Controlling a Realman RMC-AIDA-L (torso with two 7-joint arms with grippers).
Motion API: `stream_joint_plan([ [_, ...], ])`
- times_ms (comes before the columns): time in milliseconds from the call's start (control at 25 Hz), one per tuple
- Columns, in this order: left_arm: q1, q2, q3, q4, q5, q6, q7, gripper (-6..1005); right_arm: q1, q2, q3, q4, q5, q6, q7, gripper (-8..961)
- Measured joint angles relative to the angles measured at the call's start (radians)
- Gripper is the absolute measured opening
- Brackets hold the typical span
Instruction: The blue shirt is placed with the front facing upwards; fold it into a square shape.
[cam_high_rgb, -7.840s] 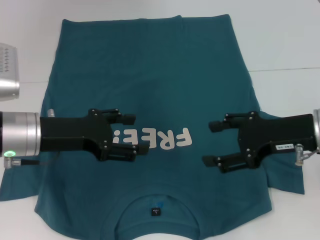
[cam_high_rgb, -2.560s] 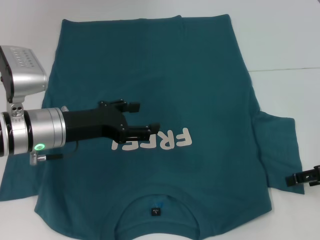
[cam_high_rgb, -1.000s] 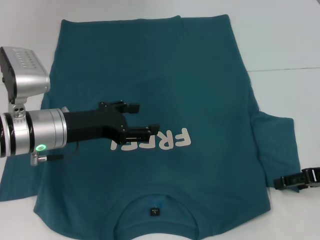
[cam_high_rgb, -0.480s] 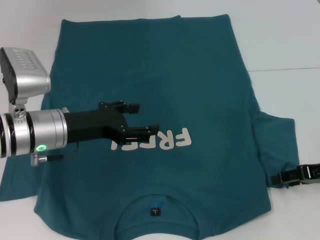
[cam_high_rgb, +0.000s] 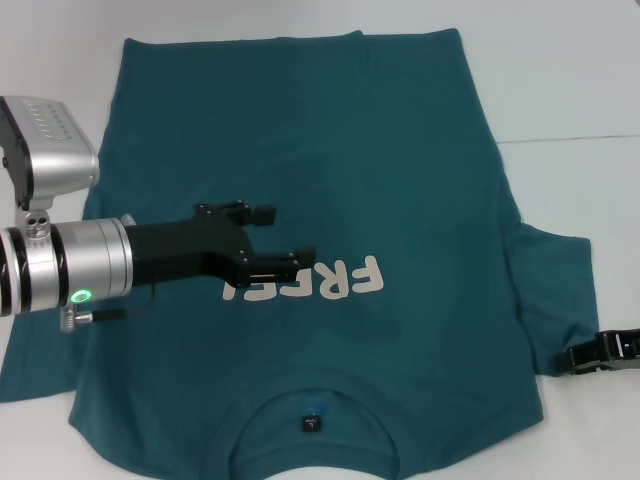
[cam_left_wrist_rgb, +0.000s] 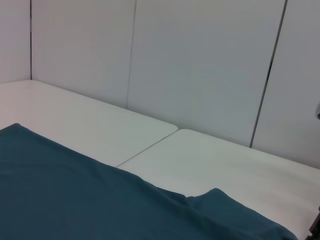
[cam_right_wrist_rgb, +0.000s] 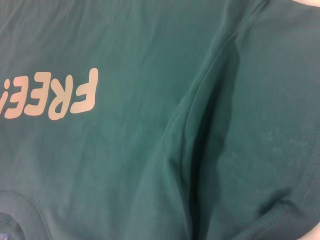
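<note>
Jaws spread and empty, the left gripper (cam_high_rgb: 268, 238) hangs above the chest of the blue shirt (cam_high_rgb: 400, 150), its tips over the end of the "FREE!" lettering (cam_high_rgb: 330, 278). The right gripper (cam_high_rgb: 606, 352) shows only as a dark tip at the right edge of the head view, just off the outer hem of the right sleeve (cam_high_rgb: 555, 290); whether its jaws are spread or pressed together cannot be told.

The shirt lies flat and face up on the white tabletop (cam_high_rgb: 570, 70), its long axis running away from the robot: the collar (cam_high_rgb: 312, 420) with its black label sits at the near edge, the bottom hem toward the far edge. Both sleeves stick out sideways, unfolded.

The right sleeve is the piece nearest any jaws, lying just inward of the right gripper, so that arm looks better placed to take it and carry it toward the lettering. The left arm lies across the left half of the shirt; judged from here, it may obstruct a fold crossing the middle. A tabletop seam (cam_high_rgb: 570, 138) runs out to the right from the shirt's side.
</note>
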Motion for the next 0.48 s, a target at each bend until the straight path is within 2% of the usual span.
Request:
stream_joint_plan([
  [200,0.001,-0.002,0.000,0.000,-0.001,-0.015,0.006,874,0.000,-0.001,-0.016,0.000,-0.002,0.004,0.009,389],
  [440,0.002,-0.003,0.004,0.000,-0.002,-0.023,0.011,874,0.001,-0.002,-0.045,-0.001,-0.005,0.018,0.029,155],
  [480,0.002,-0.003,0.004,0.000,-0.002,-0.023,0.013,874,0.002,-0.002,-0.045,-0.001,-0.006,0.019,0.029,142],
])
